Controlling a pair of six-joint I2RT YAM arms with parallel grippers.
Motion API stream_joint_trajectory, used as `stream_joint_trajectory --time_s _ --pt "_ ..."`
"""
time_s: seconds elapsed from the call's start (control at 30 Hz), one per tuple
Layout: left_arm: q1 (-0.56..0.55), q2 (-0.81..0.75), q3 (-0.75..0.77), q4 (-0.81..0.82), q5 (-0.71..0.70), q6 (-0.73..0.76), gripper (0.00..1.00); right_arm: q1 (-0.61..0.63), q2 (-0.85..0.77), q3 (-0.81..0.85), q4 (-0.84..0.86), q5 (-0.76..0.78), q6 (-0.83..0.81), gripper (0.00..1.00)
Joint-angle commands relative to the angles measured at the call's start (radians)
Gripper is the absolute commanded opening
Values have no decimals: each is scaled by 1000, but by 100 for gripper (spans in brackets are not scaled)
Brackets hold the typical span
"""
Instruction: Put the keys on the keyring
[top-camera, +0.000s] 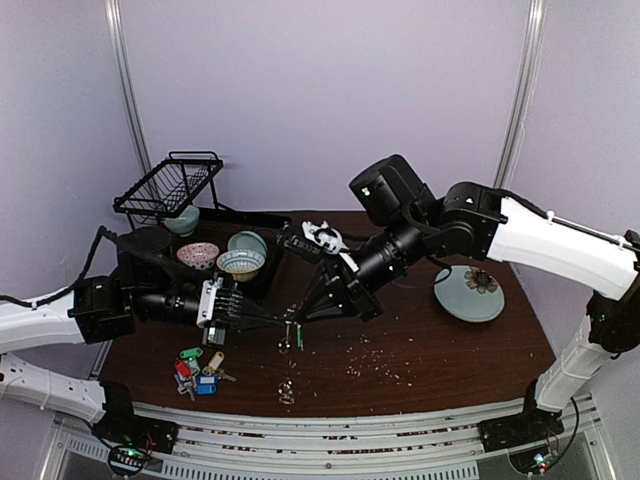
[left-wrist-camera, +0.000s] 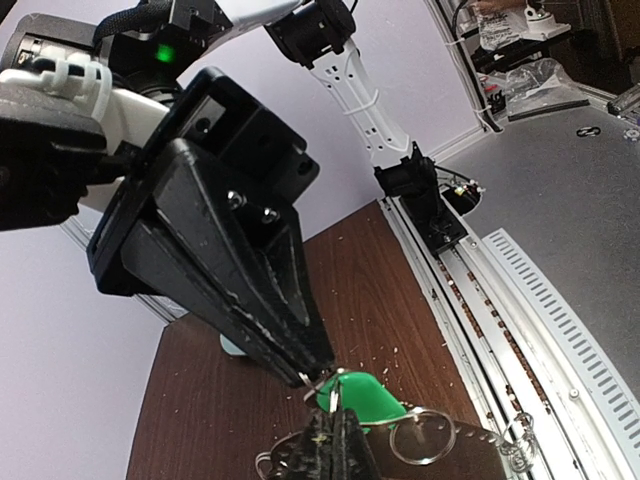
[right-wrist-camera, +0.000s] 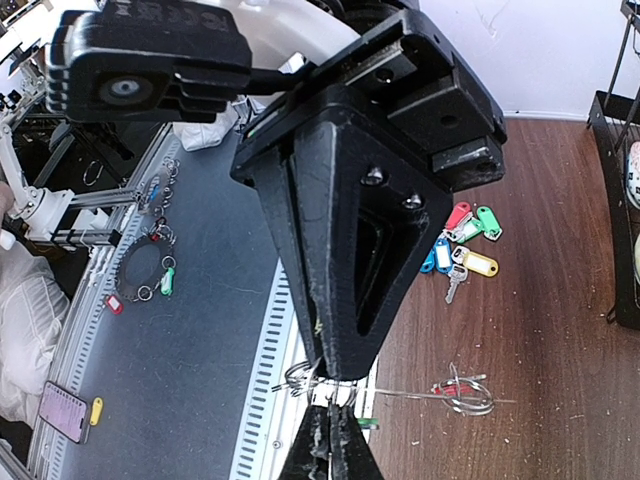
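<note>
My left gripper (top-camera: 283, 321) and right gripper (top-camera: 301, 317) meet tip to tip above the table's front middle. Both are shut on the keyring (top-camera: 288, 335), which is held off the table. In the left wrist view my left fingers (left-wrist-camera: 335, 450) pinch the keyring (left-wrist-camera: 480, 455) at its rim beside a small wire ring (left-wrist-camera: 422, 437), and a green-tagged key (left-wrist-camera: 368, 400) hangs there. The right gripper (left-wrist-camera: 312, 374) clamps the same spot. From the right wrist the keyring (right-wrist-camera: 470, 396) shows edge-on with a green tag. Loose keys (top-camera: 200, 372) (right-wrist-camera: 462, 243) lie front left.
Small rings (top-camera: 286, 392) hang from the keyring below the grippers. Bowls (top-camera: 240, 262) sit at the back left beside a black wire rack (top-camera: 170, 185). A pale green plate (top-camera: 470, 292) is at the right. Crumbs dot the wood.
</note>
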Motion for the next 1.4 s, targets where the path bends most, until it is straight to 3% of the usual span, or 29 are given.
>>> stream_joint_trajectory --time_s 0.0,0.4,1.13,1.37 --pt "3 -8 1 77 -11 -12 0 14 25 -8 3 2 0 0" --pt "2 -16 -4 103 -33 -32 0 16 28 -25 0 -14 -3 0" --pt "5 -74 -147 518 61 -312 0 -32 -73 -169 248 -137 138 0" --pt "5 -80 -159 564 63 -343 0 -31 -79 -181 328 -173 187 0"
